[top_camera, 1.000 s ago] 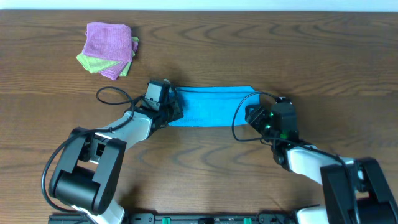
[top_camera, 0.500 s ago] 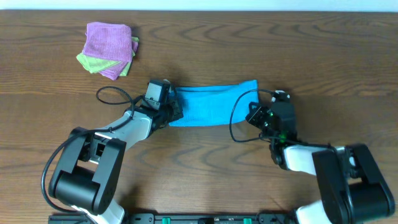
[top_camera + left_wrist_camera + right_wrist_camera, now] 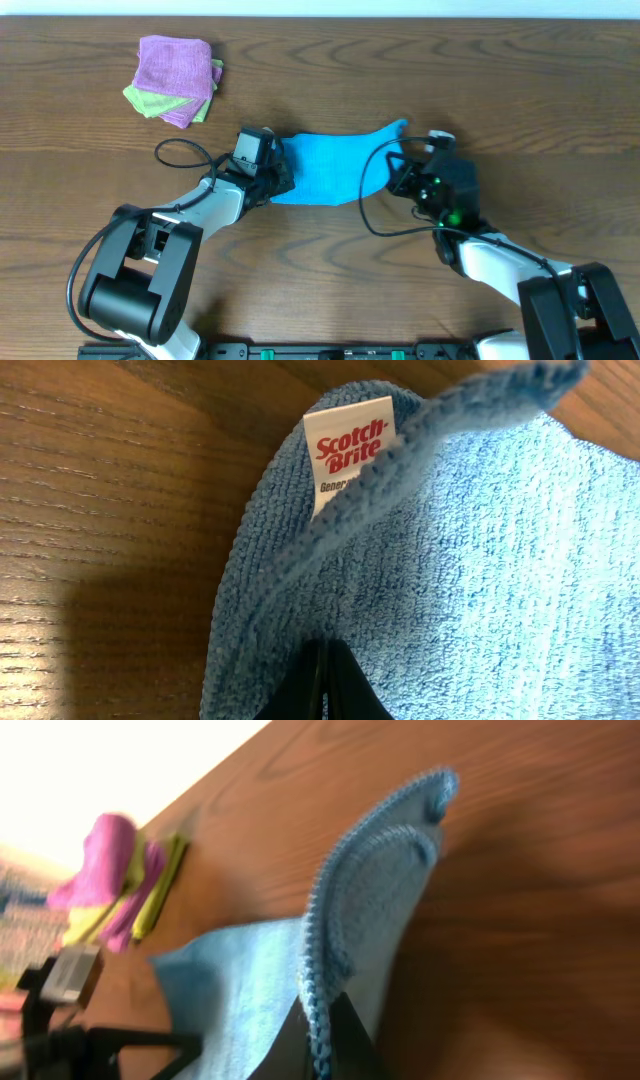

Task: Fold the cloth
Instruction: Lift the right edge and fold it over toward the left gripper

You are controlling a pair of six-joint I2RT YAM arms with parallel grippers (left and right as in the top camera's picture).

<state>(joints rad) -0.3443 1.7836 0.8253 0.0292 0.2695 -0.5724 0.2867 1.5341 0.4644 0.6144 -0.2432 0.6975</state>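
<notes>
A blue cloth point(image 3: 325, 165) lies folded into a band across the middle of the wooden table. My left gripper point(image 3: 278, 178) is shut on its left end; in the left wrist view the dark fingertips point(image 3: 322, 660) pinch the cloth point(image 3: 480, 560) just below its white brand label point(image 3: 350, 455). My right gripper point(image 3: 400, 175) is shut on the right end, which stands lifted off the table and curls up toward the far side. In the right wrist view the stitched edge of the cloth point(image 3: 370, 880) rises from between the closed gripper point(image 3: 322, 1030).
A stack of purple and green cloths point(image 3: 175, 80) sits at the far left of the table, seen also in the right wrist view as cloths point(image 3: 110, 880). Black cables loop beside each wrist, one cable point(image 3: 180, 152) on the left.
My right gripper has shut on the cloth's right end and raised it, so that corner now curls up and away from me. The left gripper has not moved.
</notes>
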